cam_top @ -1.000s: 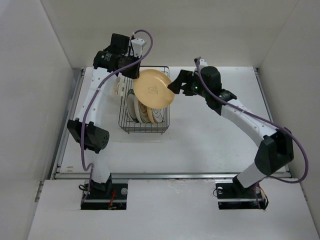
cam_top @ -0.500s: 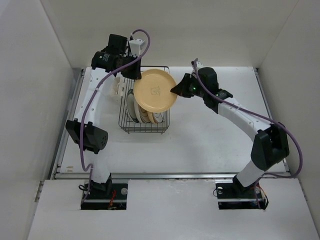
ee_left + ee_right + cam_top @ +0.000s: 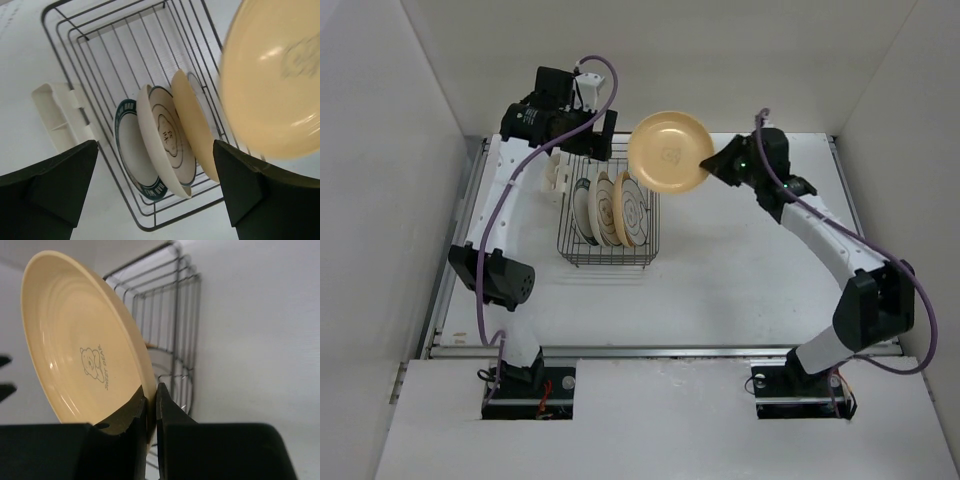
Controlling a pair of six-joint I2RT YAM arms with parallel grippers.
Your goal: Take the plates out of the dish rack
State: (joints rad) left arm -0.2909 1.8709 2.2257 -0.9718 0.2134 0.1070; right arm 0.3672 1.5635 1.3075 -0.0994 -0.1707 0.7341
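Black wire dish rack (image 3: 608,215) holds upright plates (image 3: 610,208) below the spread left pincer (image 3: 603,140); right pincer (image 3: 150,402) pinches a yellow plate (image 3: 669,152) (bear print (image 3: 95,364)).

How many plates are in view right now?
6. A yellow plate is in the right gripper. Five stand in the rack: teal-rimmed, cream, dark-rimmed patterned, yellow-tan and ringed white, the last partly hidden.

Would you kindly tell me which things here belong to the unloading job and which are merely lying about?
Job: yellow plate, held by the right gripper; the other plates, standing in the dish rack.
Lying about: cream caddy at the rack's side.
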